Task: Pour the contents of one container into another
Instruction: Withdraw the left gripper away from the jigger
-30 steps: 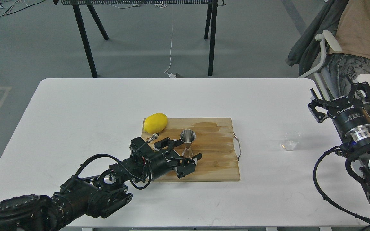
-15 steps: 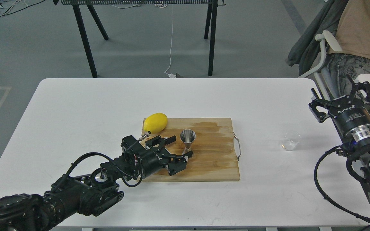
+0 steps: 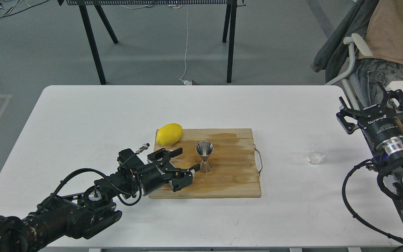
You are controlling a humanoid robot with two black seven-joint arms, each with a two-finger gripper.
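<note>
While jigger (image 3: 204, 156) stands upright on board (image 3: 233, 182), ready to receive, left pincer (image 3: 186, 161) lies spread beside it, empty; right pincer (image 3: 374, 105) spread, well off glass cup (image 3: 317, 153).

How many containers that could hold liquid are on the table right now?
2. The shiny steel hourglass jigger stands upright on the wooden cutting board; the small clear glass cup stands on the white table, right of the board. Nothing appears hidden.

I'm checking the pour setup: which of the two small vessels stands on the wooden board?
The steel jigger stands upright on the cutting board. The clear glass cup sits off it, on the bare white table to its right.
</note>
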